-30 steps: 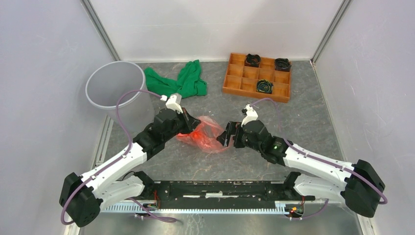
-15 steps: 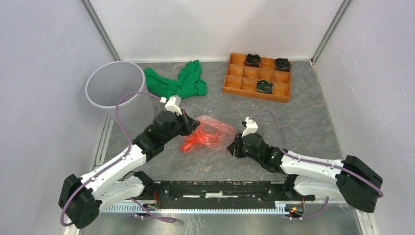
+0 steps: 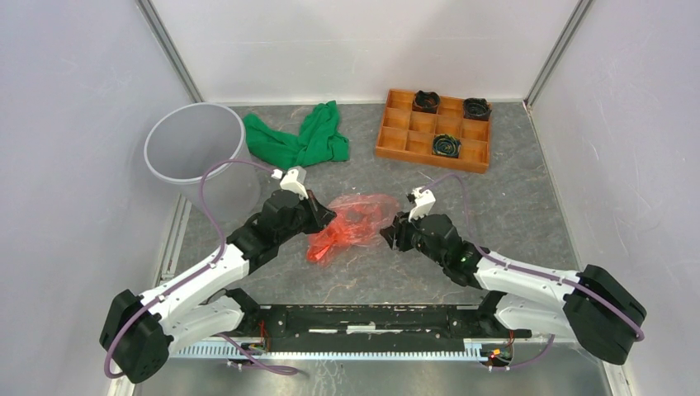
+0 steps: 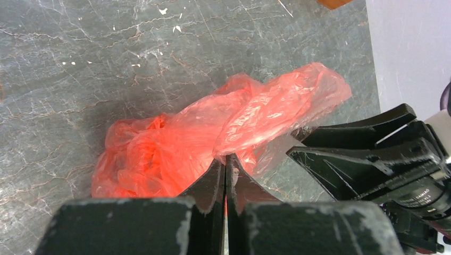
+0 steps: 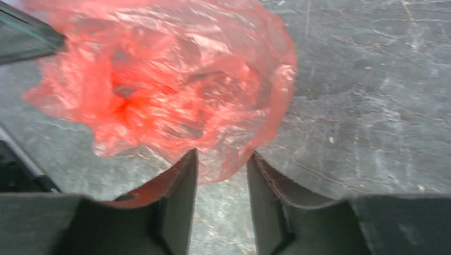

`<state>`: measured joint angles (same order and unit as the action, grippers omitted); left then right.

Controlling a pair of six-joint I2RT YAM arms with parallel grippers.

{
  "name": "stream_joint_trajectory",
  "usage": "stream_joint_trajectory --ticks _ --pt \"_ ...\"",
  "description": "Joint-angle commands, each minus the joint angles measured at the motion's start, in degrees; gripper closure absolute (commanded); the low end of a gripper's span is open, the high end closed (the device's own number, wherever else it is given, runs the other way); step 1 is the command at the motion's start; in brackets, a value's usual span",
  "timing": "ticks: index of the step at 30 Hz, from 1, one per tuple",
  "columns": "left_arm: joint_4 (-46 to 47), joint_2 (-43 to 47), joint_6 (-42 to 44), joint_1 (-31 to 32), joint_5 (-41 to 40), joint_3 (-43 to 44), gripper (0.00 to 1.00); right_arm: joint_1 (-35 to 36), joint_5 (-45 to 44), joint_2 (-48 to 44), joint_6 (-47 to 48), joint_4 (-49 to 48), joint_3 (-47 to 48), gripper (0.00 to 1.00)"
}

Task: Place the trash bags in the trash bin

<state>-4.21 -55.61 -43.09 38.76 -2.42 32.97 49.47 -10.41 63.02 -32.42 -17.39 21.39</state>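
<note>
The red-orange trash bag (image 3: 357, 221) sits near the middle of the grey bench (image 3: 512, 190), crumpled and glossy, stretched between the two arms. It is outside the trash bin (image 3: 194, 144). The bin stands upright at the far left of the bench, apart from the bag and behind the left arm, and its open mouth shows only its own pale inside.

The left claw (image 4: 225, 161) is pressed together on the bag's left side. In the left wrist view its two fingers meet, with a thin line of red film caught between them, and the rest of the bag billows out beyond the tips.

The right claw (image 5: 222, 162) is at the bag's right edge. In the right wrist view its fingers stand a narrow gap apart, and a fold of the film hangs down into that gap. Whether they actually clamp the fold cannot be told. The two claws point toward each other with the bag between them.

A rumpled green cloth (image 3: 301, 140) lies at the far side of the bench, just right of the bin. Farther right is an orange-brown compartment tray (image 3: 399, 136), and three of its compartments each hold a dark coiled item (image 3: 446, 146).
</note>
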Motion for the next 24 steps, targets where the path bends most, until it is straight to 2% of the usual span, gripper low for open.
stream_joint_trajectory --ticks 1,4,9,10,11,12,14,17,20,22,24 --pt "1.3 1.2 -2.0 0.1 0.5 0.6 0.98 -0.9 5.5 -2.0 4.7 -10.3 -2.9 0.45" --pt "1.0 2.1 -2.2 0.1 0.5 0.6 0.98 -3.0 7.1 -0.7 2.4 -15.1 -4.9 0.31" --pt "0.8 3.1 -2.3 0.1 0.8 0.3 0.98 -4.1 9.5 6.2 -0.5 -19.2 -3.3 0.34" --pt "0.8 3.2 -2.3 0.1 0.6 0.0 0.98 -4.1 9.5 7.3 -0.6 -20.2 -3.0 0.39" --pt "0.8 3.2 -2.3 0.1 0.4 -0.2 0.98 -4.2 9.0 8.3 -0.8 -21.0 -2.8 0.51" --pt "0.7 3.0 -2.3 0.1 0.1 -0.4 0.98 -4.3 8.4 9.3 -1.1 -21.1 -2.5 0.71" --pt "1.0 2.3 -2.3 0.1 -1.2 -0.5 0.98 -4.9 7.2 11.2 -1.4 -20.5 -1.1 0.98" --pt "0.5 -1.0 -0.9 0.1 -3.9 3.3 0.98 -9.2 8.9 13.0 -1.9 -15.5 4.4 1.00" --pt "-5.7 -9.3 6.8 -0.2 -6.6 19.1 0.98 -14.5 8.0 11.5 0.8 -2.1 16.5 1.00" --pt "-14.9 -14.8 13.2 -0.2 -6.9 37.3 0.98 -14.9 5.2 9.4 9.0 10.3 30.8 1.00" --pt "-16.4 -15.8 18.0 -0.1 -1.4 52.7 0.98 -12.7 4.2 4.8 17.3 15.1 40.8 0.99"
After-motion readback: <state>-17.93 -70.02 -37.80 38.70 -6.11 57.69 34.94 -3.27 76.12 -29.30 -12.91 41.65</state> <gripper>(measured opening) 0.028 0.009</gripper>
